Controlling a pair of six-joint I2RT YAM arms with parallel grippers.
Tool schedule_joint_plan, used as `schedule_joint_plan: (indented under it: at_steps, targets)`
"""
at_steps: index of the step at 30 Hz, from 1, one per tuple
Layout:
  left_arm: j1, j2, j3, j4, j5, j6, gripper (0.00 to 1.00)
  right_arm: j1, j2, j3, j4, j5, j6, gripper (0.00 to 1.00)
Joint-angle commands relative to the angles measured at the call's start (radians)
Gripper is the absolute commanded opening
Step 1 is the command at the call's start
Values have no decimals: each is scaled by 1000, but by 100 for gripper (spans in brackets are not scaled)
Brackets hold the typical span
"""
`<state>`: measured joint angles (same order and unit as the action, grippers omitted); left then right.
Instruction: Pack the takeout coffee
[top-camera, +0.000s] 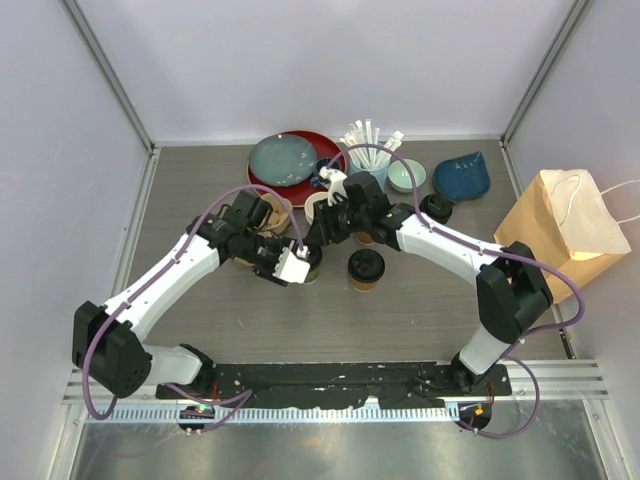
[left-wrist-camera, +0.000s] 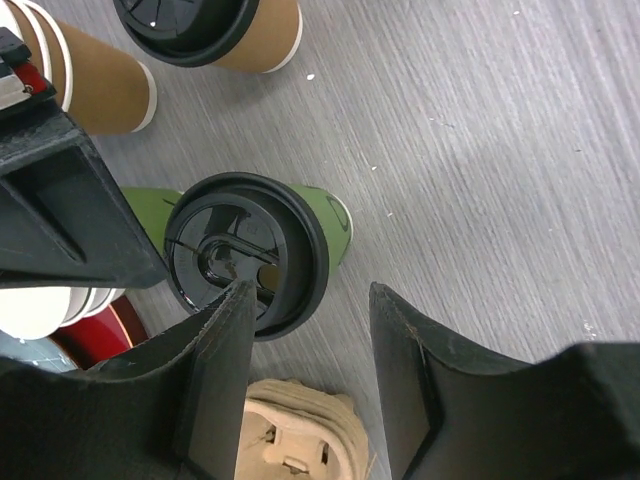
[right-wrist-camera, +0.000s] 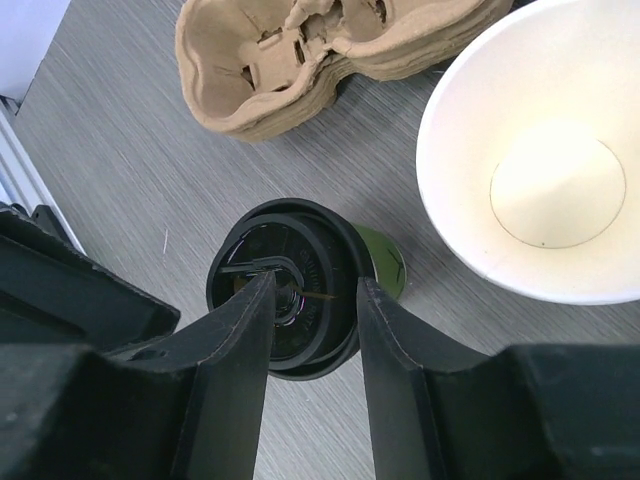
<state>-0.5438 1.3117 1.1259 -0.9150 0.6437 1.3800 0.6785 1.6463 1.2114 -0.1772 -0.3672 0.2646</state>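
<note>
Lidded cups stand on the desk (top-camera: 420, 300), among them the green cup (left-wrist-camera: 245, 255) mid-desk, the brown cup (top-camera: 366, 270) at its 3 o'clock (top view). Left tool (left-wrist-camera: 312, 295) and right tool (right-wrist-camera: 315, 285) both hang over the green lid, spread, pinching nothing.

1. No word, brand, number or sign can be read in any view.
2. The black lid (left-wrist-camera: 245, 255) of the green-sided cup (left-wrist-camera: 325, 215) carries raised moulding, possibly lettering, too blurred to read.
3. A red-and-white sticker (left-wrist-camera: 22, 80) at the left wrist view's edge shows no legible characters.
</note>
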Motion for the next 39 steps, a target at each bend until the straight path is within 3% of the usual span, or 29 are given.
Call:
schedule_joint_plan:
  at_steps: [1, 9, 12, 19, 25, 39]
  targets:
    - [-5, 29, -25, 177, -10, -68, 53, 0, 32, 16, 48, -18, -13, 43]
    - [-5, 78, -44, 156, -21, -32, 51, -2, 37, 1, 50, -18, -19, 43]
    - [-5, 90, -66, 93, -24, -3, 50, 0, 38, -21, 67, -38, -2, 39]
    - [-5, 100, -107, 116, -22, -21, 41, 0, 47, -91, 111, -65, 25, 30]
    - [-4, 84, -181, 61, -38, 79, 35, 0, 30, -189, 171, -81, 62, 20]
    - [-5, 72, -363, 168, -62, 154, 33, 29, 29, -386, 292, -52, 136, 15]
